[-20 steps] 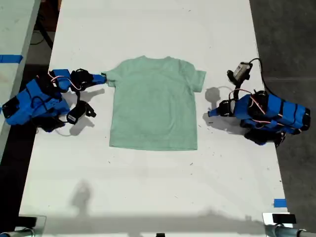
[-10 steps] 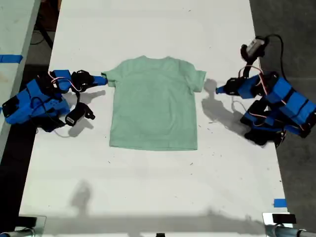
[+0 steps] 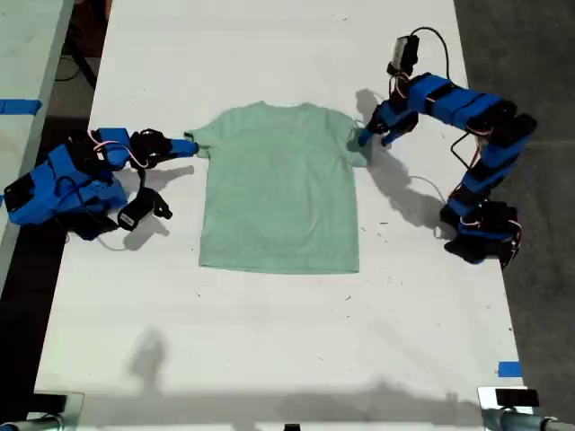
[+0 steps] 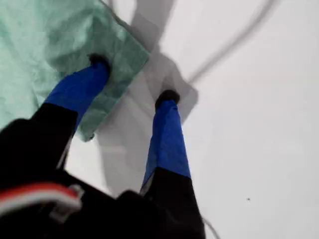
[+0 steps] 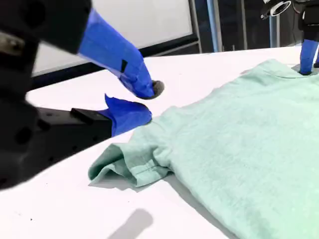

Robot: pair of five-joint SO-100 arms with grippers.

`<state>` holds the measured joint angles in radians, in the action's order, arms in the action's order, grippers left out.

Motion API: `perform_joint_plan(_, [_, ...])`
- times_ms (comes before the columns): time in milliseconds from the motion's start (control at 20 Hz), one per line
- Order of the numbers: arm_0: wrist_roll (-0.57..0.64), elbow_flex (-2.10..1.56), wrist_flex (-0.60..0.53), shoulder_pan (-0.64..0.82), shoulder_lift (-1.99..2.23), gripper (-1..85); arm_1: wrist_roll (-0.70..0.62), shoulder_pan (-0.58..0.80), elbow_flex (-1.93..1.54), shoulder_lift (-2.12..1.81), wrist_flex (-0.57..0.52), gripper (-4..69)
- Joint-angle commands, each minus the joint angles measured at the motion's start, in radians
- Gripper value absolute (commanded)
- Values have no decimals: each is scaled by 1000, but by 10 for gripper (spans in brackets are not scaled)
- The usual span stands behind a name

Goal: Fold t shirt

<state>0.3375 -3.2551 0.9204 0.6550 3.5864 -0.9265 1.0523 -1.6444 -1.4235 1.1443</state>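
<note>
- Two blue arms are seen in the exterior view, one on each side of the t shirt (image 3: 280, 190), which is spread flat on the white table (image 3: 269, 54) with its collar toward the far end.
- My first gripper (image 4: 133, 78) is identified by the first wrist view as the one at the sleeve on the exterior view's right (image 3: 364, 136): its jaws are parted, with one black-tipped finger (image 4: 98, 61) pressed on the corner of that sleeve and the other finger (image 4: 167, 97) set on bare table just beside the hem. Nothing is clamped between them.
- That straddle of the sleeve edge is shown only by the first wrist view; in the exterior view the tips are merged with the cloth.
- My second gripper (image 5: 147, 102) is shown by the second wrist view just beside the opposite sleeve (image 5: 132, 162), which is bunched and slightly lifted there. Its jaws are slightly apart and hold nothing.
- From the exterior view that gripper (image 3: 186, 144) appears to touch the sleeve; whether it does cannot be told.
- Across the shirt, the first gripper's finger is visible in the second wrist view.
</note>
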Motion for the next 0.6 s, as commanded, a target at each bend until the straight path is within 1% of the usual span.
perform_joint_plan(0, [-18,-41,0,-12,9,32,-14,-32,114,64,-40,218])
perform_joint_plan(50, [-18,-41,0,-11,9,31,-14,-41,123,78,-48,203])
perform_joint_plan(150, [-20,-41,0,-9,9,30,-11,-43,123,74,-48,25])
perform_joint_plan(300, [-20,-41,0,-6,9,29,28,-29,75,-37,-29,25])
perform_joint_plan(400, [-20,-41,0,-8,9,27,60,-51,57,-164,-5,25])
perform_joint_plan(450, [-20,-41,0,-8,9,27,77,-78,61,-233,11,25])
perform_joint_plan(550, [-20,-41,0,-8,9,26,100,-179,112,-342,28,25])
